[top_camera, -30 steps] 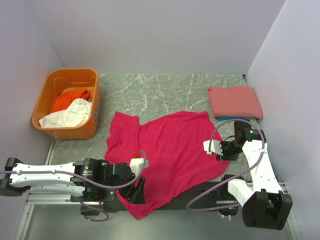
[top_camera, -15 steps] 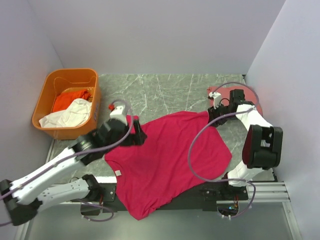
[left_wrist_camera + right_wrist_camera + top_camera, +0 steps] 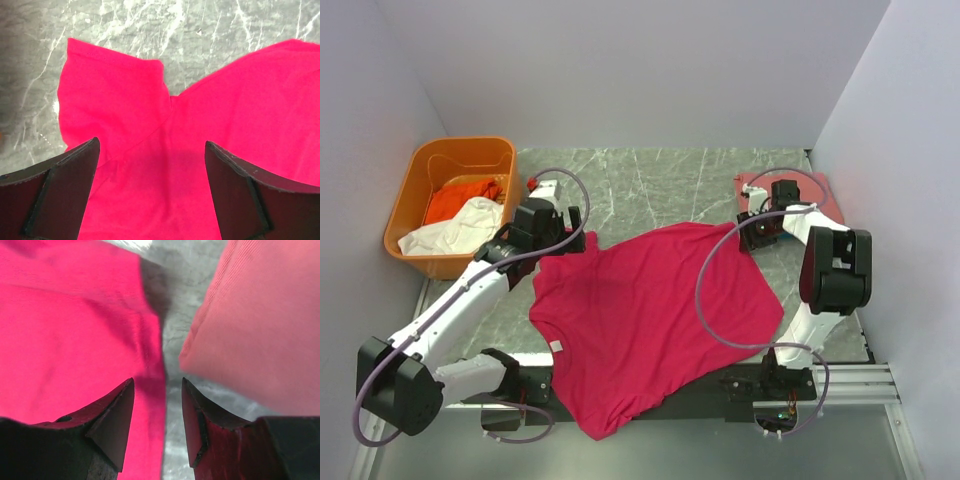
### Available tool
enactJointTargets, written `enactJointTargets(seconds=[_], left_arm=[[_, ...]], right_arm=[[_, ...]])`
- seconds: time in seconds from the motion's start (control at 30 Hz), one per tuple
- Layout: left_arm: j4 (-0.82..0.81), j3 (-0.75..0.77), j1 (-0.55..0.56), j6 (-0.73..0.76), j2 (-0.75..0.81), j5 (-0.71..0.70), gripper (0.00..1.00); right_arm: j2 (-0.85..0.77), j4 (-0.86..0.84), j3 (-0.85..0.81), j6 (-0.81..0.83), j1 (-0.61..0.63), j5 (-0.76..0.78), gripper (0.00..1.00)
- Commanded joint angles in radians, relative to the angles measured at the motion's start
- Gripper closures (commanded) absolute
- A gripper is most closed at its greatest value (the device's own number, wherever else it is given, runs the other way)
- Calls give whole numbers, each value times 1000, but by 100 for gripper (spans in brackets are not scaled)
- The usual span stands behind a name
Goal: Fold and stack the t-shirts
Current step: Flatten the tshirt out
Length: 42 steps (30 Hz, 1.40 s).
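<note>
The left fingers [image 3: 570,238] stand spread wide with nothing between them, hanging above a sleeve of the crimson-pink t-shirt [image 3: 650,310], which lies flat on the bench [image 3: 640,185] beneath and spreads away behind them. The right fingers [image 3: 752,232] are parted by a narrower gap and pinch nothing; the shirt's far corner edge runs under that gap, one finger over crimson cloth, the other next to the folded salmon-pink t-shirt [image 3: 260,315] just beside it

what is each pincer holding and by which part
Nothing: the left pincer hangs open over the crimson shirt, by its sleeve; the right pincer, open, above its edge.
</note>
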<state>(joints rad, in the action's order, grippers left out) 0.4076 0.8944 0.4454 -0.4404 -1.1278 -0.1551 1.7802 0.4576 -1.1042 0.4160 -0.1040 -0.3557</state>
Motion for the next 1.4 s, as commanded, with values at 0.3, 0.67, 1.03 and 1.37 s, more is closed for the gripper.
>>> enactJointTargets(seconds=[0.3, 0.67, 1.03, 1.37], left_arm=[[-4, -80, -5, 104, 143, -46, 9], [-35, -123, -4, 114, 163, -14, 9], [-42, -123, -5, 123, 160, 12, 11], [-39, -126, -5, 121, 163, 15, 12]], right_arm=[[35, 108, -30, 33, 47, 24, 84], [-242, 344, 184, 211, 43, 72, 100], [-280, 294, 41, 144, -68, -47, 55], [74, 230, -186, -77, -60, -223, 55]])
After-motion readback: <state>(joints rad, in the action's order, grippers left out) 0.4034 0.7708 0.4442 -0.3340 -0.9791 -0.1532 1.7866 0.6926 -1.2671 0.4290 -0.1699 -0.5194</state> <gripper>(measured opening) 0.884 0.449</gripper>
